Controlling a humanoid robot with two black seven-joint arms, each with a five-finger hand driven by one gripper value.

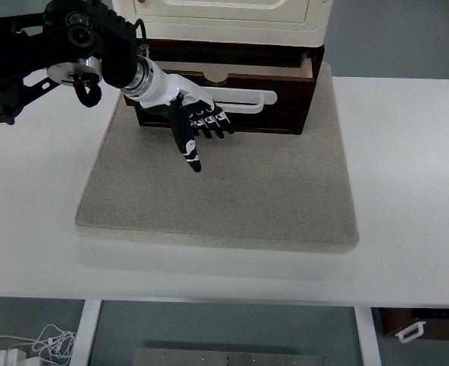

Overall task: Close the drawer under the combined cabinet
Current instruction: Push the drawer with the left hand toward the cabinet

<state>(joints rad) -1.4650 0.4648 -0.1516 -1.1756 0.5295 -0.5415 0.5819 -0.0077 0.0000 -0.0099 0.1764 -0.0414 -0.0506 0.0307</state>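
- Left hand [194, 126], black-and-white with jointed fingers, in from the upper left on a black arm; fingers extended and loosely spread, holding nothing.
- Parked right in front of the dark brown wooden drawer [232, 103], over the left half of its front panel, fingertips [194, 162] pointing down toward the mat.
- Drawer sticking out from under the cream-coloured plastic cabinet [228, 19]; strip of open interior visible behind the front panel, so not shut yet.
- White bar handle [243, 101] across the drawer front, left end hidden behind the hand.
- Contact between hand and drawer front: cannot tell from this steep angle; looks touching or just short.
- Whole unit sitting on a grey-beige square felt mat [216, 191] on the white tabletop [407, 191].
- Right hand out of view.
- Step in hand, as judged: lined up for the push, closing stroke not done.
- Next move calls for a flat press straight back toward the cabinet, with palm or finger backs on the panel.
- Off-centre contact on the left could skew the drawer in its slot; shifting toward the handle middle looks safer.
- Risk of shoving the cabinet across the mat if the drawer binds.
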